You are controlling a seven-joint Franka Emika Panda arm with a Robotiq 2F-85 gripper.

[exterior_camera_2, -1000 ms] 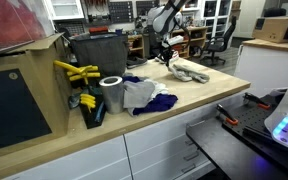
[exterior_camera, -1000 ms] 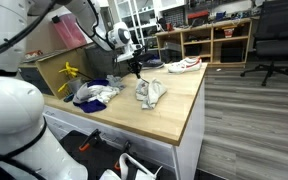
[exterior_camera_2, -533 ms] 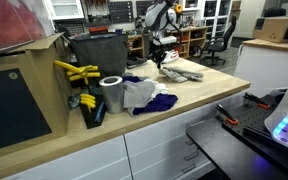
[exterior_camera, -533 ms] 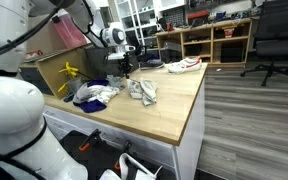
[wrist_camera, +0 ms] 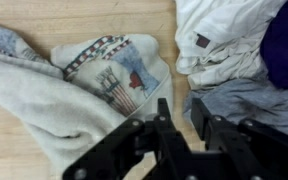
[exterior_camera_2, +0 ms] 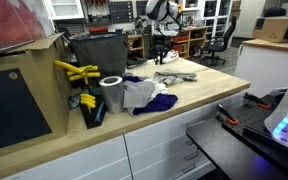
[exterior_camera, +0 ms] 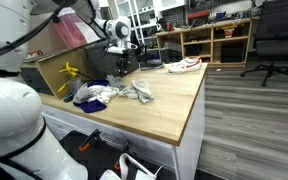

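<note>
Beige printed cloth (wrist_camera: 104, 80) on worktop (wrist_camera: 84, 15), claw (wrist_camera: 181, 118) parted just above.

Cloth (wrist_camera: 94, 90) crumpled on table (wrist_camera: 94, 15), clothes pile (wrist_camera: 229, 45) just beside it, claw (wrist_camera: 181, 118) above between them

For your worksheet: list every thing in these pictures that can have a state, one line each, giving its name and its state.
gripper: jaws partly open, empty, above the cloth
patterned cloth: lying crumpled on the table, not held
clothes pile: heaped, beside the cloth
roll: standing upright
shoe: sole down near the table's far end
</note>
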